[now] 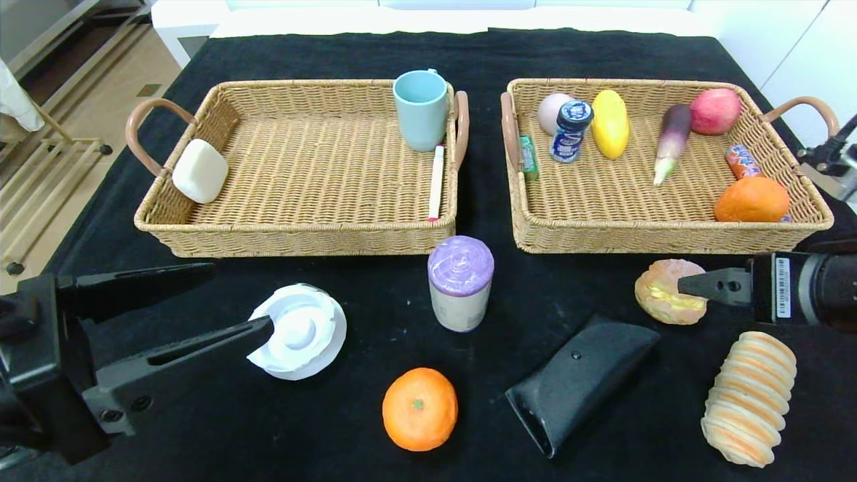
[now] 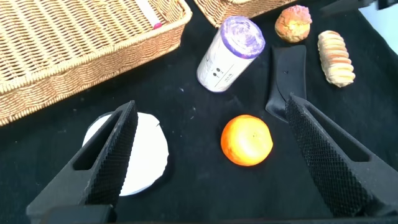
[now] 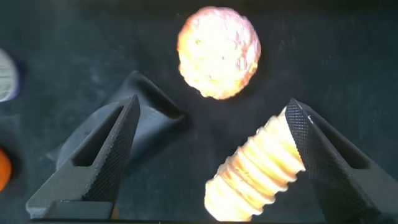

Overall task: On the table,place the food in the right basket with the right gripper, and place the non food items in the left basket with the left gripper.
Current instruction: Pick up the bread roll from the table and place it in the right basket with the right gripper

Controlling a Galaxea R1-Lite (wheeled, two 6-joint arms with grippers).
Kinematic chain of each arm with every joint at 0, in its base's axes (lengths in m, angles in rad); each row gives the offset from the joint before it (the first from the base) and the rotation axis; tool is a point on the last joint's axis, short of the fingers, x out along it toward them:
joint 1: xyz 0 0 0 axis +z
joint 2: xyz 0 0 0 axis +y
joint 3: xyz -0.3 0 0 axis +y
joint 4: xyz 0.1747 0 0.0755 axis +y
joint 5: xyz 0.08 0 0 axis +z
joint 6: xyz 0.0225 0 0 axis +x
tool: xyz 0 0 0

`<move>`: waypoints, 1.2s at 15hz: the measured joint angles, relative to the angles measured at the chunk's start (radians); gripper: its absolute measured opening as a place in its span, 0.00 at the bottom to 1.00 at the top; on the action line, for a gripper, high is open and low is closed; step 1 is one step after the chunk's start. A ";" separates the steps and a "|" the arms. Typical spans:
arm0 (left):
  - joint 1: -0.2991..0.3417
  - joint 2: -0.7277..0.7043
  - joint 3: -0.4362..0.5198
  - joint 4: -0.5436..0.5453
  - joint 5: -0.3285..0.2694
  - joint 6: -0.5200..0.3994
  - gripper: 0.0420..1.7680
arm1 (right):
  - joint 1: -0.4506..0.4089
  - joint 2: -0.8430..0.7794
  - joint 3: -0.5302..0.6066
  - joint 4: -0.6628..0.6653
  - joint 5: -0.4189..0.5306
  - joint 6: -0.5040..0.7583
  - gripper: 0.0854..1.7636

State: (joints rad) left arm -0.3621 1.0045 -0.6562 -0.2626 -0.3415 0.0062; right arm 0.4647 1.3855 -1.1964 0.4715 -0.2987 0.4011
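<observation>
Food items remaining on the table [image 1: 201, 428]: a round bun [image 1: 663, 294] just in front of the right basket [image 1: 669, 231], a ridged bread roll [image 1: 750, 398] nearer the robot, and an orange [image 1: 420, 408] at front centre. Non-food items on the table: a white round lid [image 1: 301, 331], a purple-topped canister [image 1: 460, 282] standing upright between the baskets' front edges, and a black case [image 1: 579, 381]. The right gripper [image 1: 696, 284] hovers over the bun and roll with jaws open, holding nothing. The left gripper [image 1: 238, 301] hovers beside the lid with jaws open and empty. The left basket [image 1: 301, 234] holds a white block [image 1: 200, 171], a blue cup [image 1: 420, 110] and a pen [image 1: 436, 182]. The right basket holds fruit, an aubergine and small packaged items.
</observation>
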 joint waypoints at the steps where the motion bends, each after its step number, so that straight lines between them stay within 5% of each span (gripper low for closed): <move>1: 0.000 0.000 0.000 0.001 0.000 0.000 0.97 | -0.007 0.025 -0.022 0.016 0.000 0.018 0.97; 18: 0.000 -0.011 0.006 0.001 0.000 0.010 0.97 | -0.077 0.245 -0.066 -0.064 -0.002 0.051 0.97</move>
State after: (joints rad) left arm -0.3621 0.9938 -0.6504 -0.2615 -0.3415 0.0157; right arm 0.3872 1.6302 -1.2628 0.4070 -0.3011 0.4521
